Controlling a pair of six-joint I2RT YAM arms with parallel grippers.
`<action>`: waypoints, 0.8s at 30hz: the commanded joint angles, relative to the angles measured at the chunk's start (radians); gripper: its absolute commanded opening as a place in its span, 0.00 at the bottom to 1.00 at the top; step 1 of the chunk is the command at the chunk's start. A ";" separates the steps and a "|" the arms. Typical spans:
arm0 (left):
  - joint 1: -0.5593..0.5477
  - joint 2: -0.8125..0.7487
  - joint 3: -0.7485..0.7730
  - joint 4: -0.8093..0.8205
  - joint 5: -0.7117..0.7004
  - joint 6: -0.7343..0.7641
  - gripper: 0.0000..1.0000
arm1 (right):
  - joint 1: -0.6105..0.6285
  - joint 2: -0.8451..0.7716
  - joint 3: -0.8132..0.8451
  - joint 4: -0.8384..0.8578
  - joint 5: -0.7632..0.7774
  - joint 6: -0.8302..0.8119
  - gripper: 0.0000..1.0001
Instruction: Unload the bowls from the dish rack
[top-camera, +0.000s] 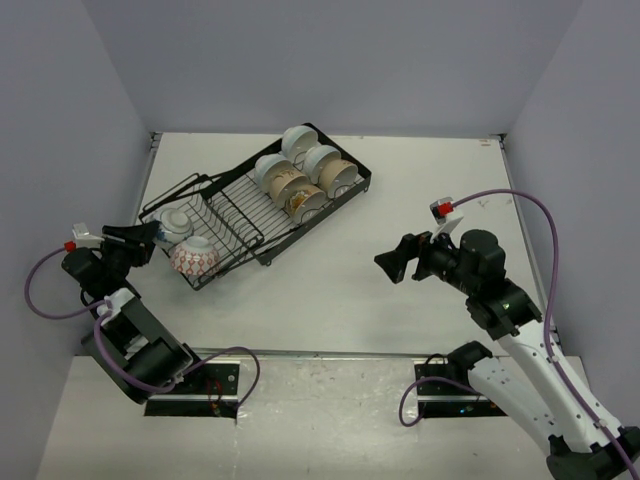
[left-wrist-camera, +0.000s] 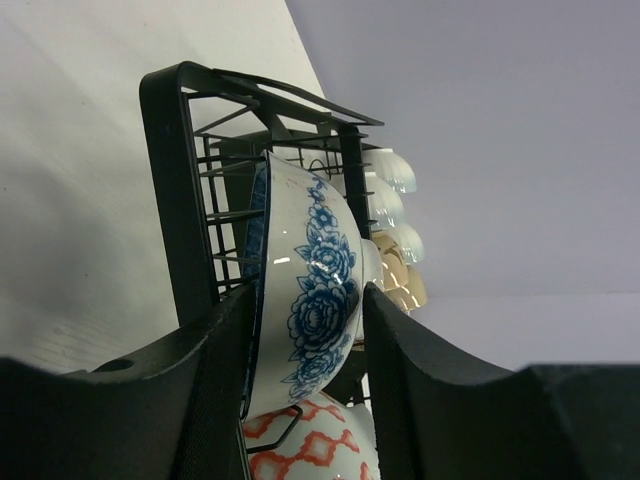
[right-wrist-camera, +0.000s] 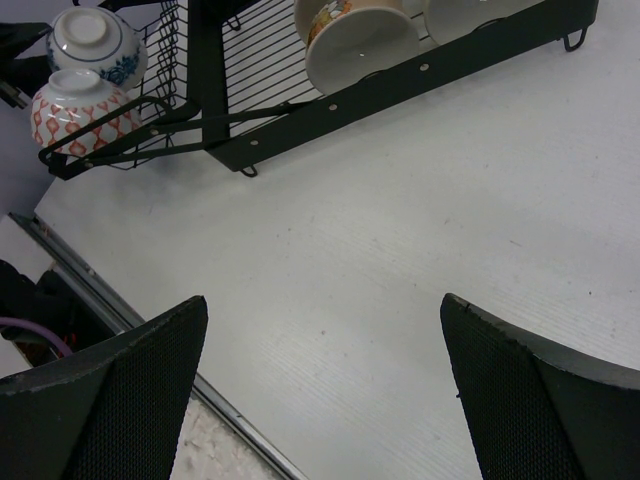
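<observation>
The black wire dish rack (top-camera: 232, 203) lies slantwise at the back of the table. At its near left end a bowl (top-camera: 176, 220) with blue flowers stands on edge beside a red-patterned bowl (top-camera: 195, 257). My left gripper (top-camera: 150, 237) reaches in from the left. In the left wrist view it (left-wrist-camera: 308, 330) is open and straddles the blue-flowered bowl (left-wrist-camera: 320, 270), one finger by the rim, the other at the foot, with the red-patterned bowl (left-wrist-camera: 320, 450) just below. Several white and tan bowls (top-camera: 300, 170) fill the rack's far section. My right gripper (top-camera: 385, 265) hangs wide open over bare table (right-wrist-camera: 325, 320).
The rack's frame (right-wrist-camera: 400, 75) and a tan bowl (right-wrist-camera: 355, 40) show at the top of the right wrist view. The table's near edge strip (top-camera: 320, 353) runs between the arm bases. Grey walls close in the left, back and right sides.
</observation>
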 joint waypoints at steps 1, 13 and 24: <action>-0.010 0.008 -0.015 -0.005 0.001 0.001 0.48 | 0.004 -0.005 0.004 0.039 -0.012 -0.014 0.99; -0.012 0.022 -0.012 0.003 0.006 -0.003 0.35 | 0.004 0.000 0.003 0.040 -0.009 -0.013 0.99; -0.052 0.037 0.012 0.013 -0.042 -0.014 0.32 | 0.005 -0.005 0.003 0.036 -0.002 -0.014 0.99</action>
